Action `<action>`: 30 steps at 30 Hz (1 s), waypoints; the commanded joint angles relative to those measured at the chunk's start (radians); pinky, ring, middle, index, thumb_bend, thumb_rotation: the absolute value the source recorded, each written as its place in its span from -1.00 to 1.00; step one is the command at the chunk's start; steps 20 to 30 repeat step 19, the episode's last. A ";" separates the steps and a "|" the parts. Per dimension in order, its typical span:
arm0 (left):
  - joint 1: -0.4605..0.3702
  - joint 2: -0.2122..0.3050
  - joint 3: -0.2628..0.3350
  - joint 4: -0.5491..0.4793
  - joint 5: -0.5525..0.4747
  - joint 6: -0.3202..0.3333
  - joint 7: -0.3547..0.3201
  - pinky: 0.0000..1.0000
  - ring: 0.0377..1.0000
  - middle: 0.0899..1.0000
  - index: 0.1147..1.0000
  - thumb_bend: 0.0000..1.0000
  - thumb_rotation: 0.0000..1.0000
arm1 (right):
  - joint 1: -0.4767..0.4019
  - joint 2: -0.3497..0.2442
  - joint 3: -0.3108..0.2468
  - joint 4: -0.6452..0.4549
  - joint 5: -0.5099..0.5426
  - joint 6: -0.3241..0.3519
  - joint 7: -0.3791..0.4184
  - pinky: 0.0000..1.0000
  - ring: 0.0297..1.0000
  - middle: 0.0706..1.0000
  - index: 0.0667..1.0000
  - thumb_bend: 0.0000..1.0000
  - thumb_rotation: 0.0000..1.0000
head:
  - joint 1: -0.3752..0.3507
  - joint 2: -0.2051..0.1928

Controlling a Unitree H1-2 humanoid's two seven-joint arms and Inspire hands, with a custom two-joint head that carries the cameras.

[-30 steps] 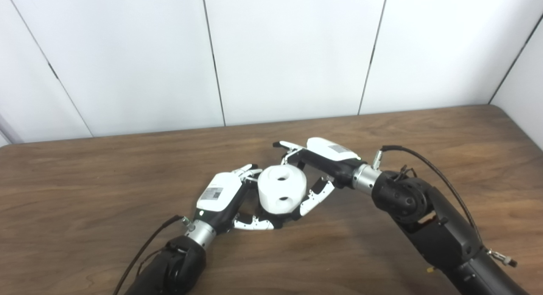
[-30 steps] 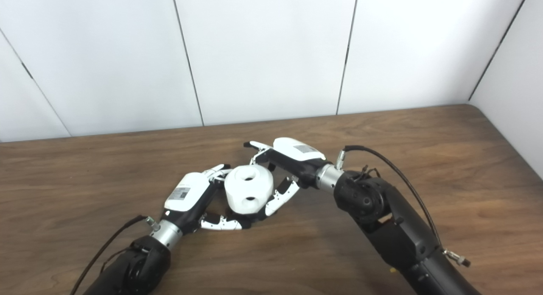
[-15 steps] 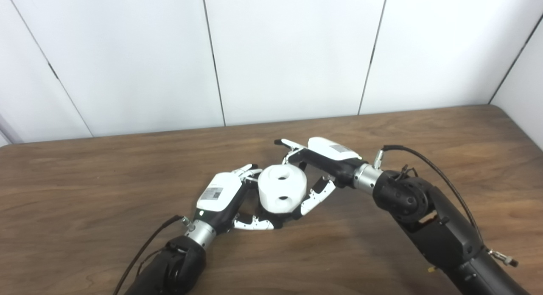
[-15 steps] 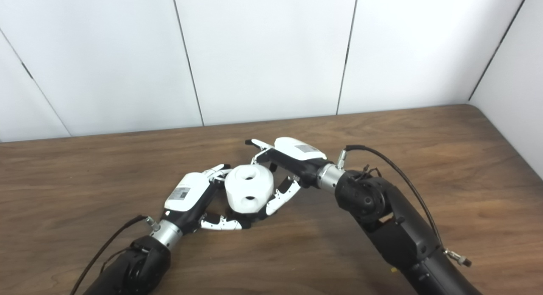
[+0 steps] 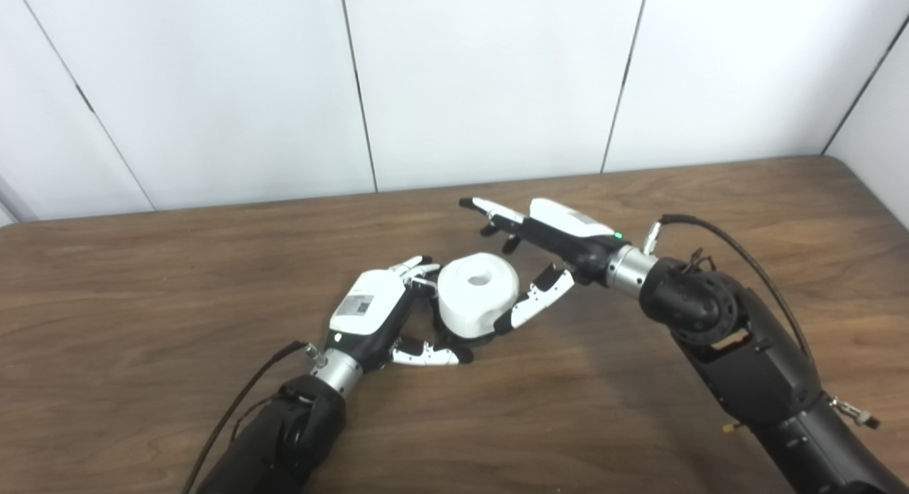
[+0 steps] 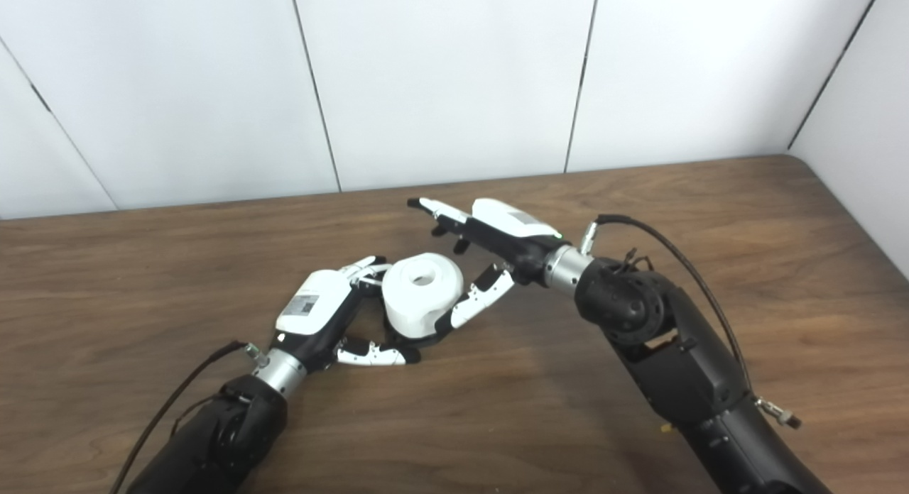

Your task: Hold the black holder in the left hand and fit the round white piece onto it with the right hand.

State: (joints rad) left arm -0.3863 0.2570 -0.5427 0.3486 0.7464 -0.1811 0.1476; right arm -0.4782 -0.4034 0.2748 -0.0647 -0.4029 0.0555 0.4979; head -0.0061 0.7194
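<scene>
The round white piece [image 5: 477, 292] stands upright with its single top hole facing up, seated in my left hand [image 5: 373, 315]. That hand's fingers curl round it from behind and below. Only a dark sliver of the black holder [image 6: 414, 339] shows under the white piece, and the rest is hidden. My right hand [image 5: 552, 240] is open just right of the piece and a little above it, with its fingers stretched out over the table beyond. Its thumb [image 5: 534, 306] lies close by the piece's right side; I cannot tell whether it touches.
The brown wooden table [image 5: 177, 281] runs back to a white panelled wall [image 5: 483, 75]. The table's right end [image 6: 845, 217] meets a side wall. Cables loop off both wrists.
My right hand has let go of the white piece, spread its fingers and lifted back to the right. The piece now stands upright instead of tilted toward me. The view has shifted slightly.
</scene>
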 commanded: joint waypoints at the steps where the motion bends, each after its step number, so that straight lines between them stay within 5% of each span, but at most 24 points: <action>1: 0.086 0.020 -0.053 0.091 0.039 0.034 -0.094 0.74 0.84 0.65 -0.17 0.05 -0.88 | -0.030 -0.017 -0.021 -0.036 0.026 -0.005 -0.002 0.54 0.80 1.00 1.00 1.00 -0.20 | -0.001 0.002; 19: 0.083 0.019 -0.050 0.088 0.037 0.045 -0.101 0.75 0.83 0.65 -0.17 0.05 -0.88 | -0.039 -0.040 -0.021 -0.053 0.150 0.068 0.109 0.63 0.97 1.00 1.00 1.00 -0.29 | 0.003 0.001; 30: 0.083 0.019 -0.050 0.088 0.037 0.045 -0.101 0.75 0.83 0.65 -0.17 0.05 -0.88 | -0.039 -0.040 -0.021 -0.053 0.150 0.068 0.109 0.63 0.97 1.00 1.00 1.00 -0.29 | 0.003 0.001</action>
